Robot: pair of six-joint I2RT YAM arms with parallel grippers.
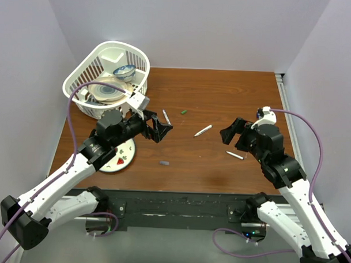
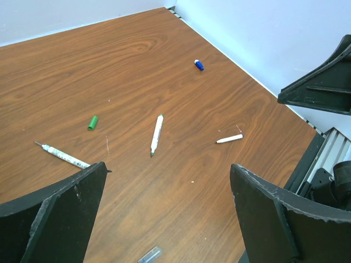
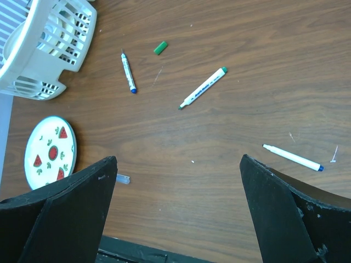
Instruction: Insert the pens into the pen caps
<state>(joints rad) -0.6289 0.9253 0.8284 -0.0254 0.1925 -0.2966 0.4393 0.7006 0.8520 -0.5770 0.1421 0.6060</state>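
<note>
Both claws are hanging wide open above the worktop (image 1: 223,93) and are gripping nothing: the left claw (image 1: 157,130) just beside one pen (image 1: 165,115), the right claw (image 1: 236,138) near another pen (image 1: 234,155). A third pen (image 1: 202,130) is lying between them. The green cap (image 1: 184,111), grey-purple cap (image 1: 164,163) and blue cap (image 2: 199,65) are lying scattered, with no pen sitting in any of them. Probably the arms are holding high so each wrist camera is seeing the pieces before a choice.

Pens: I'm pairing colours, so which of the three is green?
The middle pen, lying diagonally between the others, is green at both ends. The left pen, by the basket, and the right pen end in blue.
</note>
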